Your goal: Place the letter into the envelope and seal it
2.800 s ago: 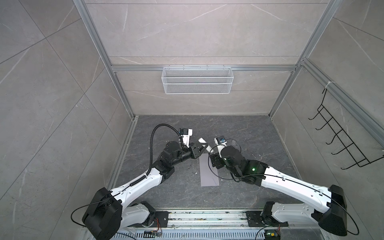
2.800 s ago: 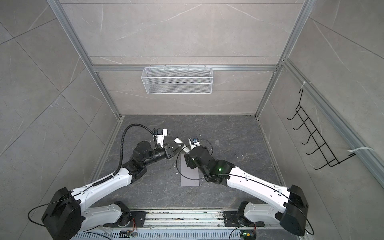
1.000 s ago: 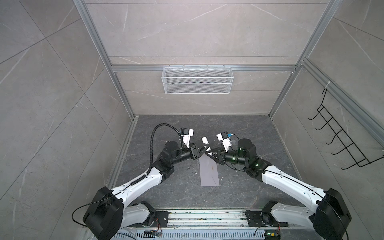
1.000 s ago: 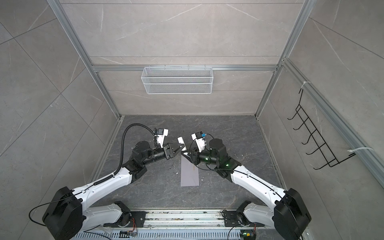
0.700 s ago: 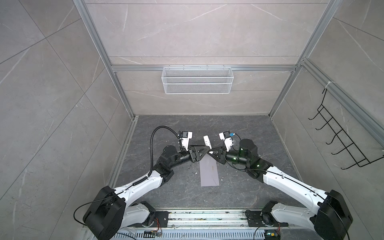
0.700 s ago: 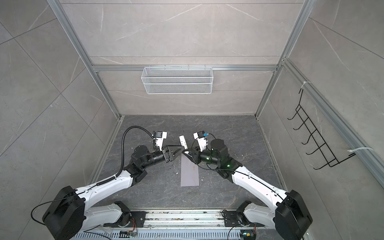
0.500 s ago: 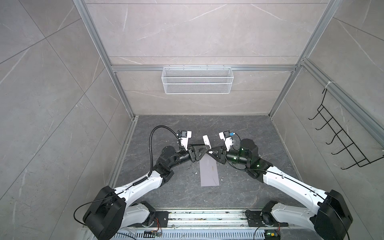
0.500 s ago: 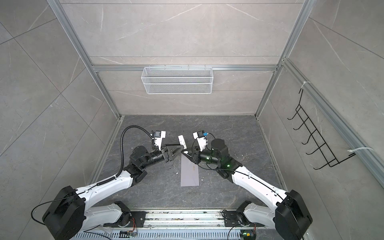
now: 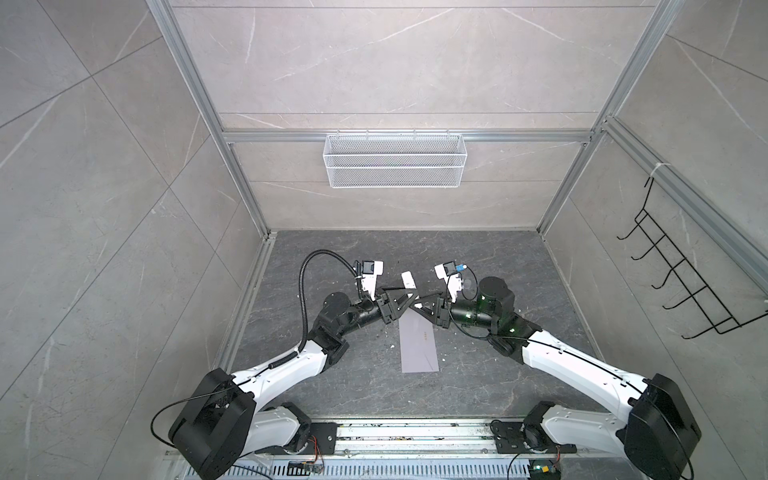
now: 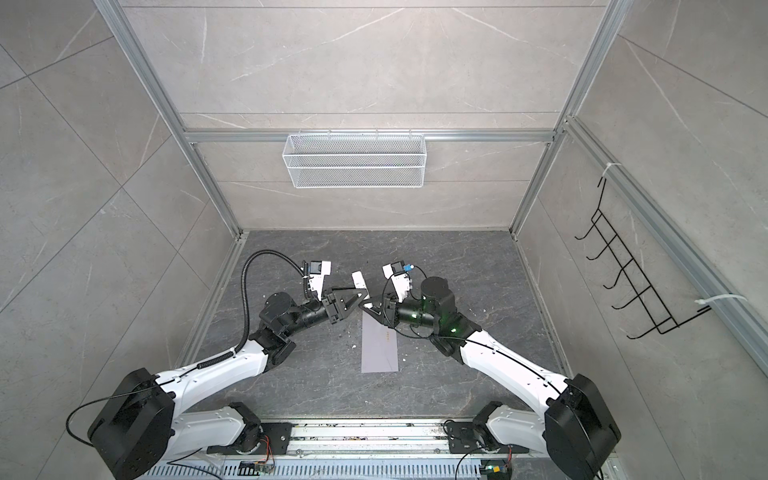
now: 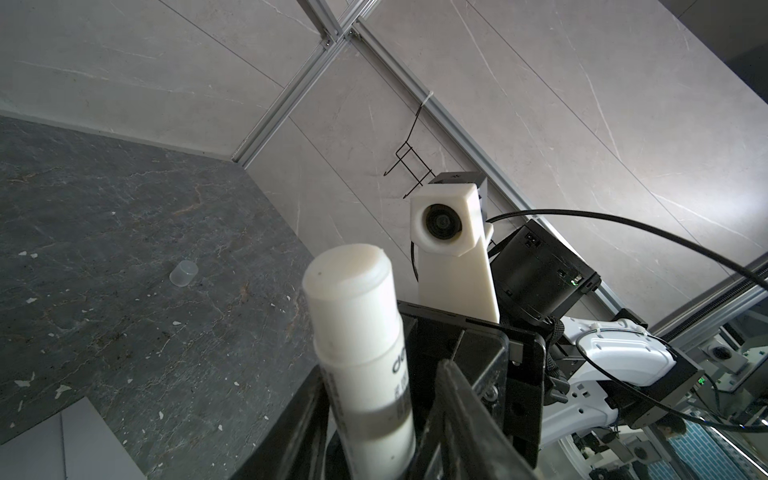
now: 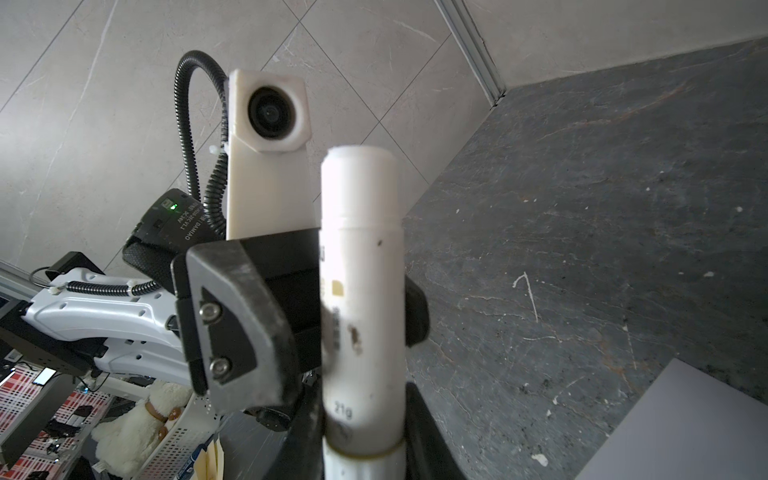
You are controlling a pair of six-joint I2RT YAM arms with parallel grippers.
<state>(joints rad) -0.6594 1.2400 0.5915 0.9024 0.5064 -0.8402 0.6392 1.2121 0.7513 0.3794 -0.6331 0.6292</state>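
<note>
The pale lavender-grey long paper envelope lies flat at the middle of the table, its long axis running near to far, a small orange mark on its upturned face; its far end slips under my two grippers, so the flap is hidden; the letter shows nowhere, and I cannot tell whether it is inside. I judge the envelope light, thin and limp; flat on a hard slab it offers nothing to pinch from above, so I would pin its body with one fingertip and take the flap by its point, or lift a long edge; a hard squeeze would crease it.

Just above that far end my right gripper is clamped on the lower body of a white plastic cylindrical glue stick, tilted upward, its top looking uncapped; smooth, rigid and round, it may twist in a loose hold. My left gripper straddles the same stick from the left; a sliver of gap shows beside one jaw in the left wrist view, so I cannot tell whether it grips or merely brackets.

A small translucent cap sits alone on the dark grey veined stone-look table, matte and flecked with white scraps. A white wire-mesh basket hangs on the far tiled wall; a black wire hook rack hangs on the right wall.
</note>
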